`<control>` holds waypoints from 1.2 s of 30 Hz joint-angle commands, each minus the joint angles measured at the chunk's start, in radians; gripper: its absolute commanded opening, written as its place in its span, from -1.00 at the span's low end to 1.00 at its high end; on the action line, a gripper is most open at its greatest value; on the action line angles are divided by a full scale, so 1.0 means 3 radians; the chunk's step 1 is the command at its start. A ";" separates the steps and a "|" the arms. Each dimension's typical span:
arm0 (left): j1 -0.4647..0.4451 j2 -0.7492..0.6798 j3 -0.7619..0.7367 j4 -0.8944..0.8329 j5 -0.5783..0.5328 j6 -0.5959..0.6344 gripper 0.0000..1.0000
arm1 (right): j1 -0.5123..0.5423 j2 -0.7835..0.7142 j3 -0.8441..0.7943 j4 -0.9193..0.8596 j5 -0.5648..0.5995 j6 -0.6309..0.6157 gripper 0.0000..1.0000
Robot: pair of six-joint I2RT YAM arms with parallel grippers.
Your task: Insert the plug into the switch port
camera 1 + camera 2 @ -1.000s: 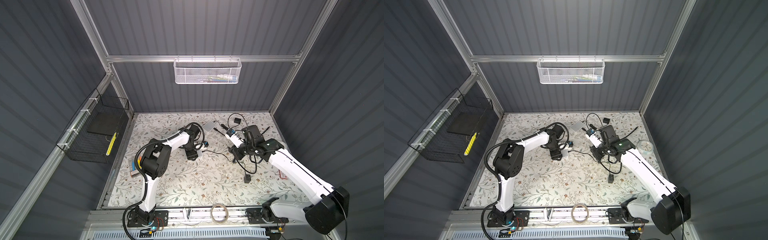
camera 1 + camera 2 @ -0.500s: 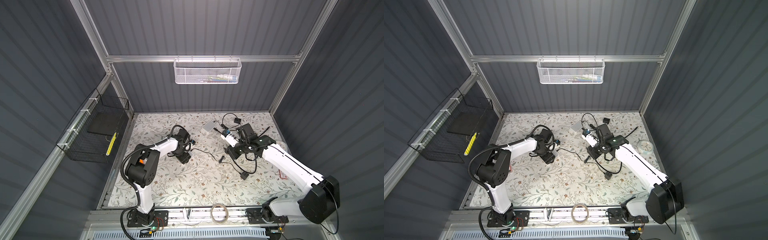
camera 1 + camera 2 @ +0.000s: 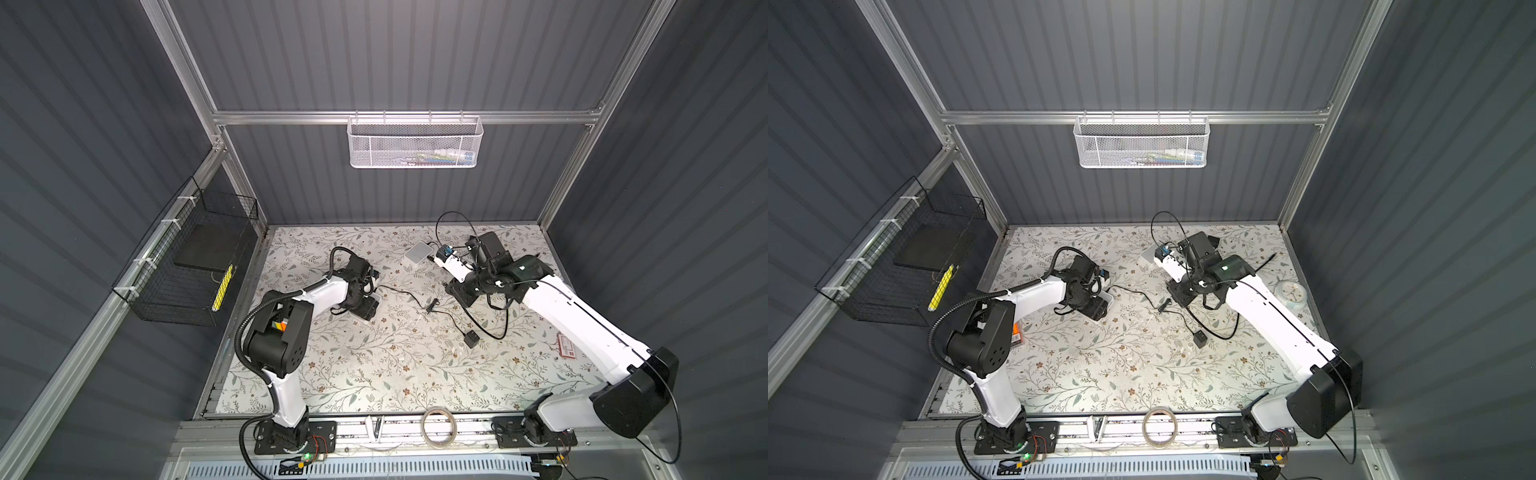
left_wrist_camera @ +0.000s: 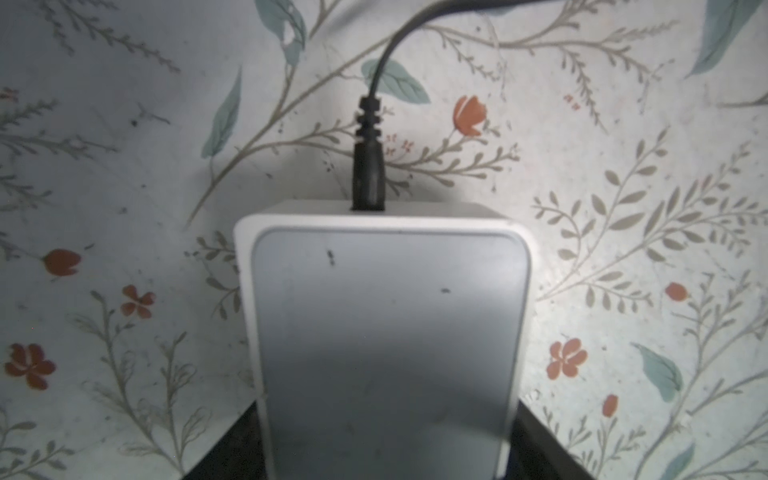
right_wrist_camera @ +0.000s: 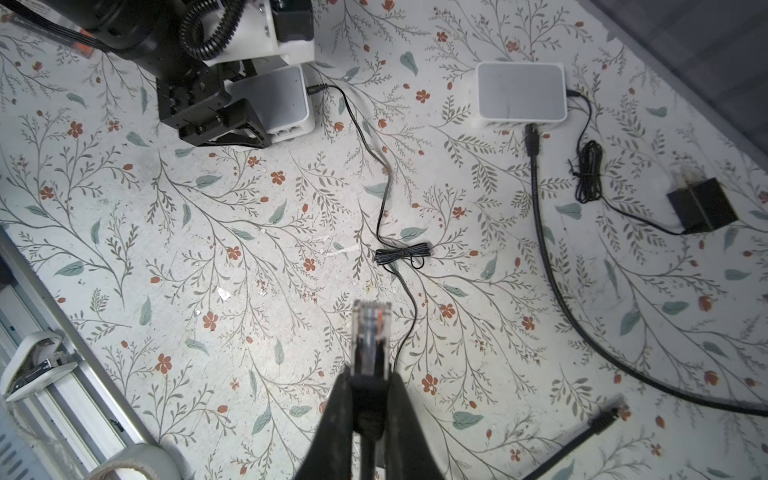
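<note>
Gripping now: the right gripper had its black fingers closed on the boot of the clear plastic network plug, whose tip stuck out past them, clear of the floral mat.
Bracing hand: the left gripper held the white plastic switch box between wide-set jaws, flat on the mat.
Where the target lay: in a top view the switch box sat at about 9 o'clock from the right gripper, well apart.
Doing it well: I judged that the plug should be turned until it lined up with the port row, brought in level and pushed straight while the left hand resisted.
Decoy: a second white switch box, at about 11 o'clock in the top views, already carried a thick black cable.
Hard to see: the ports showed only as a thin edge; the plug's latch side could not be told; the left fingertips were cut off.
</note>
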 commanded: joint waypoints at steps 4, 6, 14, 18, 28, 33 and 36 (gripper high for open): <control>0.0048 -0.0065 -0.0108 0.0213 0.0077 -0.0172 0.56 | 0.0291 0.0086 -0.0116 -0.0109 -0.0024 0.0346 -1.00; 0.0066 -0.0147 -0.0118 0.0213 0.0099 -0.0155 0.63 | 0.0376 0.0118 -0.0209 -0.0013 -0.0051 0.0528 -1.00; 0.0123 -0.0524 -0.0180 0.0221 0.0294 -0.0138 0.78 | 0.0480 0.0297 -0.0592 0.0507 -0.0256 0.0877 -1.00; 0.0369 -0.0866 -0.0339 0.0287 0.0482 -0.0246 0.76 | 0.0546 0.0514 -0.0653 0.0652 -0.0432 0.0807 -1.00; 0.0641 -0.0761 -0.0581 0.0744 0.0495 -0.0656 0.42 | 0.0616 0.1381 -0.0201 0.0785 -0.0743 0.0574 -1.00; 0.0639 -0.0420 -0.0447 0.0804 0.0605 -0.0640 0.34 | 0.0614 0.1758 0.0134 0.0758 -0.0780 0.0440 -1.00; 0.0641 -0.0335 -0.0421 0.0801 0.0582 -0.0565 0.33 | 0.0620 0.1952 0.0318 0.0697 -0.0798 0.0394 -1.00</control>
